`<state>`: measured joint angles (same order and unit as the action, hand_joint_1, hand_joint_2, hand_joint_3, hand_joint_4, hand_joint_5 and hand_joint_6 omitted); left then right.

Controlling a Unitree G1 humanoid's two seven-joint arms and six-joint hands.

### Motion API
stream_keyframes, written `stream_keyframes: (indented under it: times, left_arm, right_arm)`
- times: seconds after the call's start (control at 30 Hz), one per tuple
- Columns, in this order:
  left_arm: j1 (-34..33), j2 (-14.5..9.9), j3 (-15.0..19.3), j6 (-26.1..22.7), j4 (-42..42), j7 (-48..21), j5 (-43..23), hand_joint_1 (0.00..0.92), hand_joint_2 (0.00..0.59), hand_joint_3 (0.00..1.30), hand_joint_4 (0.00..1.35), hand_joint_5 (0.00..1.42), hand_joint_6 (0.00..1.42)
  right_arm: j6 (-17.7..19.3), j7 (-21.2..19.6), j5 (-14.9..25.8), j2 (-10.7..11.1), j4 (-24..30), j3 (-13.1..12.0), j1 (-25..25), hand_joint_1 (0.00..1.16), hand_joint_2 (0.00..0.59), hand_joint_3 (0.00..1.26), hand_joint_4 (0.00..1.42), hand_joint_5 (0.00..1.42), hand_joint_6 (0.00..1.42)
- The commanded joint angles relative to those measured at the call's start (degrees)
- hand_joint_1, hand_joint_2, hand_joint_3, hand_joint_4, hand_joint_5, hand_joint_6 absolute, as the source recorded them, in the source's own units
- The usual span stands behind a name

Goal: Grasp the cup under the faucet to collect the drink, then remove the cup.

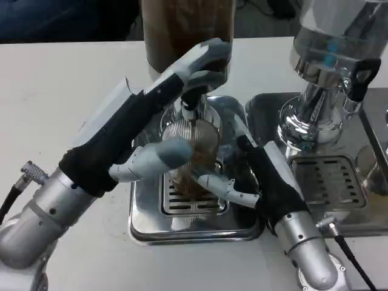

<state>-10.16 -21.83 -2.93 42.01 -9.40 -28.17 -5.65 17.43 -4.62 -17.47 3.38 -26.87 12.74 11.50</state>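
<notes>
A ribbed clear cup with brown drink in it stands on the grille of a steel drip tray, right under the faucet of a dispenser tank of brown drink. My right hand is open at the cup's right side, fingers spread wide. My left hand reaches up from the left. Its fingers wrap over the faucet handle, and its thumb lies across the front of the cup, hiding part of it.
A second dispenser with a clear tank and a black tap stands at the right on its own drip tray, close to my right forearm. White tabletop lies to the left and in front.
</notes>
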Motion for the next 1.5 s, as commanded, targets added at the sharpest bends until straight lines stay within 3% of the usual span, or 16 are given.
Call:
stream_keyframes:
  times: [0.03,0.53,0.83,1.17,1.3,1.5]
  left_arm:
    - [0.94,-0.65,-0.22,-0.54,0.88,-0.29,1.49,0.000,0.077,0.11,0.00,0.20,0.17]
    - [1.70,-0.82,1.03,-0.62,1.97,1.24,1.67,0.000,0.079,0.12,0.00,0.20,0.17]
    - [1.92,-0.52,3.27,0.17,2.40,2.39,1.35,0.000,0.085,0.12,0.00,0.16,0.10]
    - [5.02,0.81,12.96,2.40,7.36,9.79,0.41,0.000,0.108,0.10,0.00,0.09,0.04]
    - [9.07,-0.09,16.21,3.84,4.32,12.30,4.79,0.000,0.115,0.05,0.00,0.02,0.00]
    - [16.80,1.30,19.92,6.87,-1.22,17.94,10.29,0.000,0.126,0.03,0.00,0.00,0.00]
  right_arm:
    - [1.27,0.56,0.37,-0.56,-0.78,0.40,0.98,0.65,0.216,0.00,0.00,0.00,0.00]
    - [1.19,1.98,0.39,0.30,4.80,0.91,-3.17,0.65,0.216,0.00,0.00,0.00,0.00]
    - [0.83,2.59,0.67,-1.11,3.92,1.55,-2.44,0.65,0.216,0.00,0.00,0.00,0.00]
    - [0.80,3.23,1.03,-1.82,3.16,1.78,-2.03,0.65,0.216,0.00,0.00,0.00,0.00]
    - [0.81,3.49,1.28,-2.39,1.70,1.87,-0.82,0.65,0.216,0.00,0.00,0.00,0.00]
    - [0.61,3.48,1.65,-2.66,0.25,1.33,0.26,0.65,0.216,0.00,0.00,0.00,0.00]
